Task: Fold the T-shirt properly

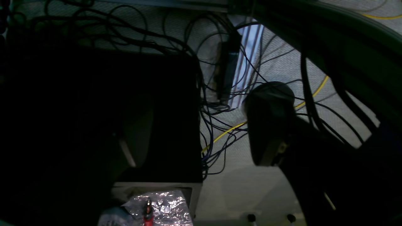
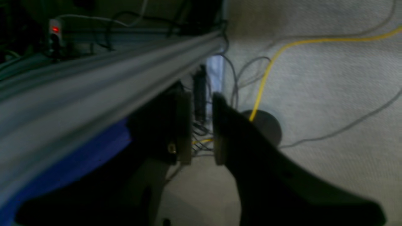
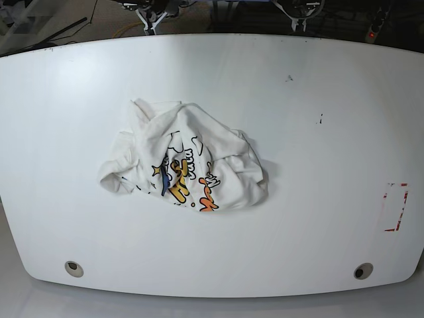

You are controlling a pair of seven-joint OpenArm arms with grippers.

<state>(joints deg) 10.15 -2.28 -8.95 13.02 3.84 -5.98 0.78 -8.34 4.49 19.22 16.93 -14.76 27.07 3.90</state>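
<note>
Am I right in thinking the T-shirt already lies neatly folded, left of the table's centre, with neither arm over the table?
Not quite: the T-shirt is a crumpled heap, not folded, as the base view shows. It does lie left of centre on the table, and neither arm is over it.

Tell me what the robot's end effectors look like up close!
Both are black. The left end effector has broad, rounded fingers with a pale patch low on the inner face. The right end effector has flat fingers faced with grey pads. The arms show at the top edge of the base view.
</note>
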